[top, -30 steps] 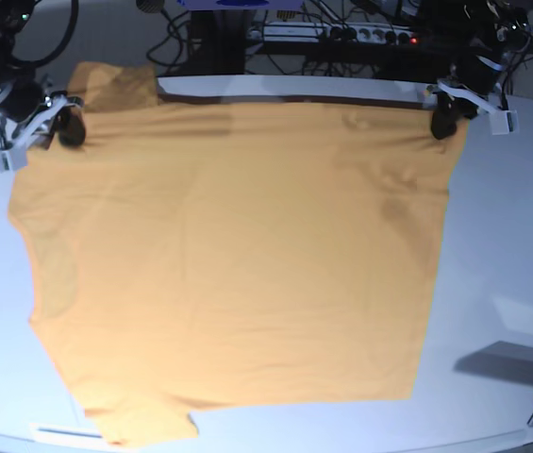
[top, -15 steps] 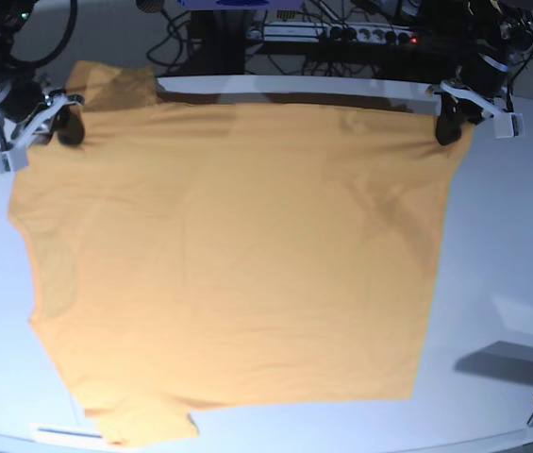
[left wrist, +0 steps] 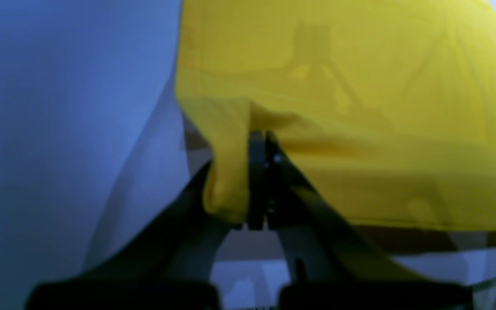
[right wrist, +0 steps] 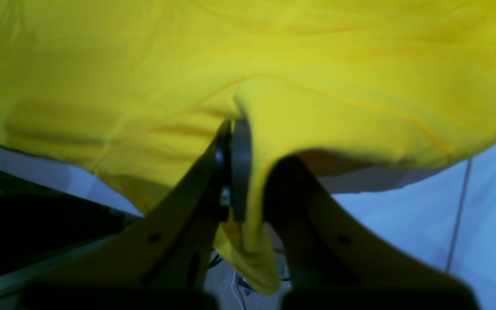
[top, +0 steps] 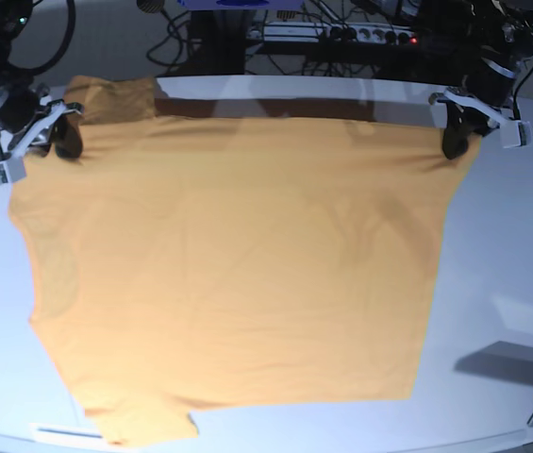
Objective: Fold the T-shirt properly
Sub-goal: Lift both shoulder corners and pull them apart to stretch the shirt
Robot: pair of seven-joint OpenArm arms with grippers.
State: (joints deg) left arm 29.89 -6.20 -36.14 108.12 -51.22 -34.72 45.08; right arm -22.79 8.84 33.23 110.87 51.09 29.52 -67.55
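The T-shirt (top: 238,264) lies spread over most of the white table (top: 511,245), filling the middle of the base view, w/ its far edge lifted at both top corners. Upper right of frame, the left gripper (top: 454,142) is clamped tight on one corner; upper left, the right gripper (top: 64,139) pinches the other (cloth bunched between the jaws in both wrist views).

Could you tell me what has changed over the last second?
Both grippers, left and right, stayed shut on the T-shirt and drew its far edge slightly downward in the base view. The lower hem and the rest of the shirt stayed put on the table.
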